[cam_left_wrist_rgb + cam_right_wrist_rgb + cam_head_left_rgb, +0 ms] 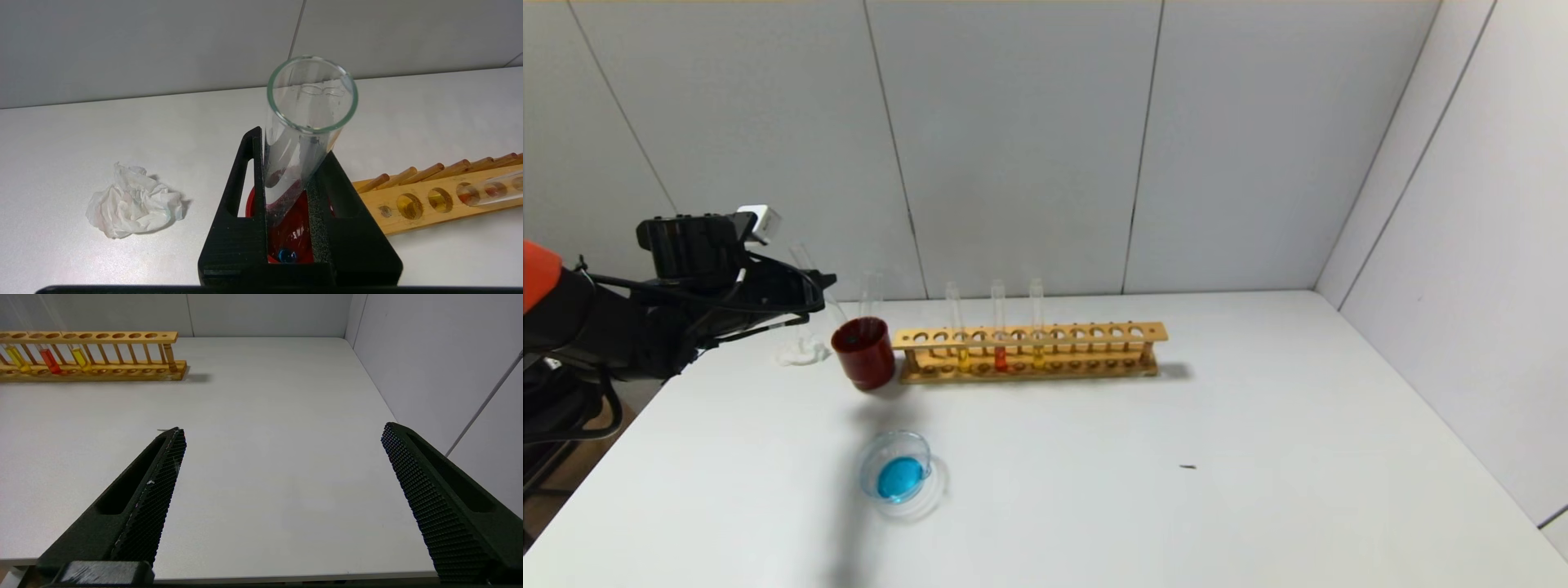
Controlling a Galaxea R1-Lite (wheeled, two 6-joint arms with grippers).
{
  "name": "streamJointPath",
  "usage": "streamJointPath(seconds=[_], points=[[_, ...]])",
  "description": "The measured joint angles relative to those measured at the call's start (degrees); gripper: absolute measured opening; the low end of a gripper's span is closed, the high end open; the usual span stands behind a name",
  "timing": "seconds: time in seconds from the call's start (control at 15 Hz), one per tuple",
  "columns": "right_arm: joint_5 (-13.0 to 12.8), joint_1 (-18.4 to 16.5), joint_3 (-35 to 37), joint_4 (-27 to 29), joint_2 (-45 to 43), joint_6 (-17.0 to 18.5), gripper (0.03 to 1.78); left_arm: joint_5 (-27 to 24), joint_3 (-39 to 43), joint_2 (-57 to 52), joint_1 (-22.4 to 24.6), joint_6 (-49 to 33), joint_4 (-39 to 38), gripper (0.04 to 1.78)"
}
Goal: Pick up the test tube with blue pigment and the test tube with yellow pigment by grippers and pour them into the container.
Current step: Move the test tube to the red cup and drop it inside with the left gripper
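Left gripper (292, 192): clamped on an emptied glass test tube (304, 134) over the red cup (292, 228).
Right gripper (282, 469): wide apart, idle.
Handling: likely light, slick, fragile; grip mid-shaft gently.

I see a dark red cup (863, 353), blue liquid in the clear glass container (898, 477), a tan wooden rack (1029, 352), a white crumpled tissue (132, 201), and black grid-textured right gripper (282, 435) pads.
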Motion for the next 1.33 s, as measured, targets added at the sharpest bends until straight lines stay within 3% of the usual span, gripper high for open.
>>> streamJointPath(seconds=[1.0,1.2,1.33], points=[[0.0,0.0,0.0,0.0,0.0,0.0,1.75,0.4,-0.4,3.0,-1.2,1.5,0.0,0.37],[0.0,0.0,0.0,0.0,0.0,0.0,1.75,0.5,-0.3,3.1,-1.2,1.5,-0.2,0.62],[0.0,0.0,0.0,0.0,0.0,0.0,1.75,0.5,-0.1,3.1,-1.3,1.6,-0.2,0.94]])
